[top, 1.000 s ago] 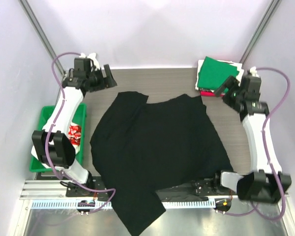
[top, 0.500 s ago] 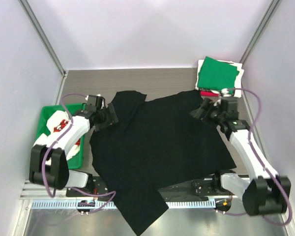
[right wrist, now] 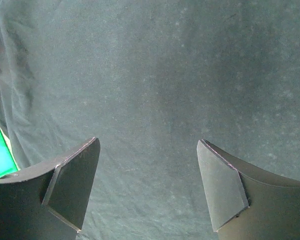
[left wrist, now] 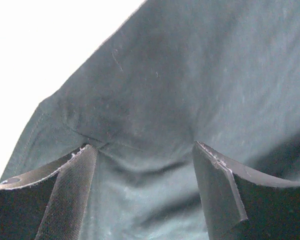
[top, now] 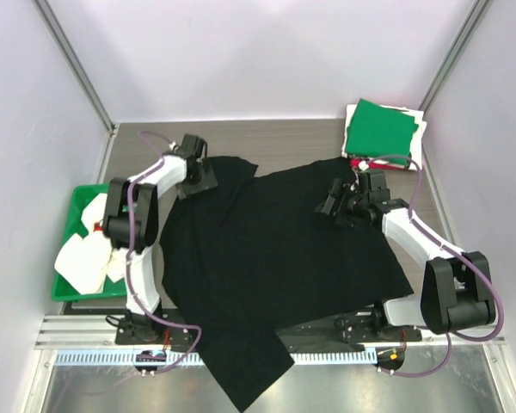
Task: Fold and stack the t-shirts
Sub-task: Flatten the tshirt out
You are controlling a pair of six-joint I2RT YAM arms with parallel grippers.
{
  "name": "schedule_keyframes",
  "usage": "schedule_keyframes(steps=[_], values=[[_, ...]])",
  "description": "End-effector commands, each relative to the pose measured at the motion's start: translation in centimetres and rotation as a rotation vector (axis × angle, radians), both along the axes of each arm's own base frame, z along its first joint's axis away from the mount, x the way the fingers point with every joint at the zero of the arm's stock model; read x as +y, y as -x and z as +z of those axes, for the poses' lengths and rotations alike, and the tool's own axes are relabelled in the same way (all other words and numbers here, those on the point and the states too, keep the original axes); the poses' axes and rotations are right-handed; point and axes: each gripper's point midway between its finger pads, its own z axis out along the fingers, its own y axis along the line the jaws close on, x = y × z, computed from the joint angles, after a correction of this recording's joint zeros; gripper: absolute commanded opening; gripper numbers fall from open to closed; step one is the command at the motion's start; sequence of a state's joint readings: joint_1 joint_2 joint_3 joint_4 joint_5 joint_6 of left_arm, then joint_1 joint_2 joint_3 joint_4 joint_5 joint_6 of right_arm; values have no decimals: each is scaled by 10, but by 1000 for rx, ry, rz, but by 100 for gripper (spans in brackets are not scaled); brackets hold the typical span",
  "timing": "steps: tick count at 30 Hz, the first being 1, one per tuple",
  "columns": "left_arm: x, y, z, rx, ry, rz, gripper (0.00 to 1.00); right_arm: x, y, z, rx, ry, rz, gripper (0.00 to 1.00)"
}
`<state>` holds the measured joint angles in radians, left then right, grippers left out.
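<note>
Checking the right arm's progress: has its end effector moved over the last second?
Yes. The right end effector has left the folded green t-shirt in the far right corner and is now open over the black t-shirt.

Fig.: enclosure seen from above. Grey-brown wood-grain table [top: 292,142], w/ pale lilac-white walls [top: 267,60] at back, L & R. Two slanted metal corner posts [top: 73,64]. Aluminium rail [top: 69,331] along near edge, brushed metal sheet [top: 86,387] beyond it. Light even, diffuse.
</note>
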<state>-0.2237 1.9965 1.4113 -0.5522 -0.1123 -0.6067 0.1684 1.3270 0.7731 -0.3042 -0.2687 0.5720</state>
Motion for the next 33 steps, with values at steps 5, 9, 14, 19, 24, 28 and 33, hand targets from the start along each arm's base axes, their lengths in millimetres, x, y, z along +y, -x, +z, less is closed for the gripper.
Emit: schedule_keyframes(steps=[5,9,14,19,24,28,33], values=[[14,-80,-18,55,-189,-23,77,-1,-27,17,-95,33,11,85],[30,-131,-15,36,-191,10,78,0,-36,12,-83,44,21,85],[29,-171,40,-137,-40,82,80,-3,-48,18,-93,71,25,85],[17,-120,175,-335,44,66,92,-5,-50,31,-110,66,-6,85],[22,-17,196,-274,47,65,91,-9,-32,51,-150,45,-55,86],[17,85,172,-190,-11,51,90,-15,-5,46,-105,67,-83,87],[-1,209,139,-89,-47,-13,89,-18,33,25,-34,79,-93,87]])
